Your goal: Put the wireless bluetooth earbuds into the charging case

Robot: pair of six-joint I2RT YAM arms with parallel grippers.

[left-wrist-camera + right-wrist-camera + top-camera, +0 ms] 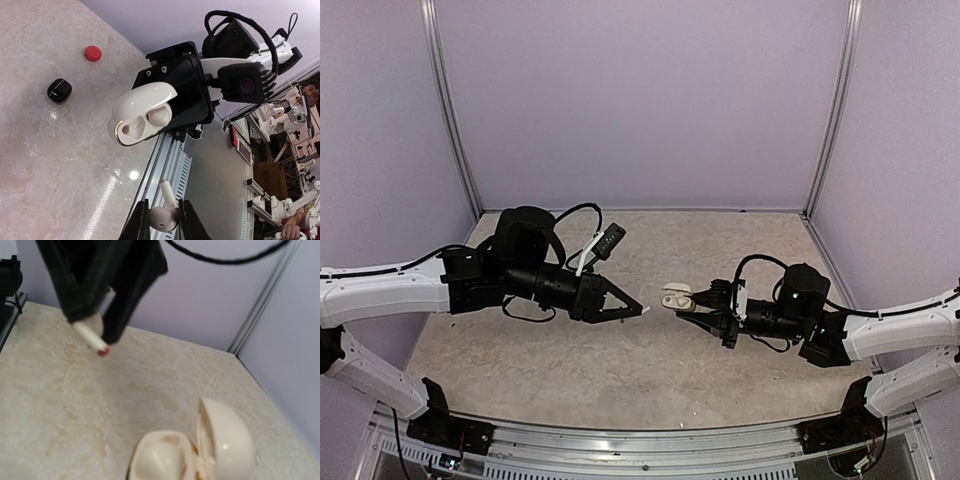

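1. The white earbud (162, 218): glossy, stem pointing toward the case, pinched in the left gripper (162, 223), in mid-air.
2. The white charging case (142, 112): lid open, tilted, held aloft by the right gripper (698, 308).

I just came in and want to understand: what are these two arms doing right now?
The left gripper pinches a white earbud, and the right gripper holds the open white charging case facing it. The two are apart above the table, so the earbud is not yet in. A black case lies on the table.

One open white case (142, 117), two white earbuds (162, 218), one small black case (59, 90) and one small red object (92, 53)
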